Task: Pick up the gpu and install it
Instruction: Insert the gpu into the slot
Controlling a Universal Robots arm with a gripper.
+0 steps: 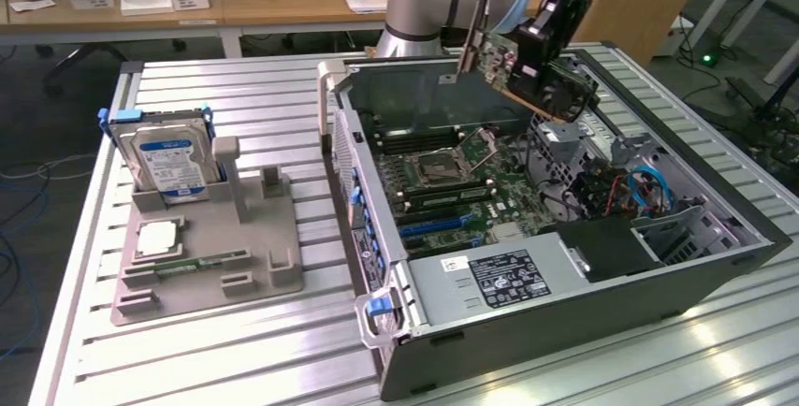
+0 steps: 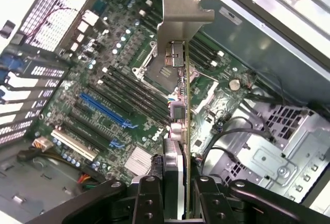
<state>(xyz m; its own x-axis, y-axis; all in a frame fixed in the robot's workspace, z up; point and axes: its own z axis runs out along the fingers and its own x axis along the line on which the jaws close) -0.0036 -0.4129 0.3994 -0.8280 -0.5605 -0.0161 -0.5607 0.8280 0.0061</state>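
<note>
The gpu, a green card with a black cooler, hangs tilted above the far side of the open computer case. My gripper is shut on its upper part. In the wrist view the gpu appears edge-on, its silver end bracket pointing away from the gripper, whose fingers clamp both faces of the card. Beneath it lies the motherboard with a blue expansion slot; the card is well clear of the board.
On the exterior view's left a grey fixture holds an upright hard drive, a RAM stick and a small square chip. Inside the case sit a power supply, cables and a drive cage.
</note>
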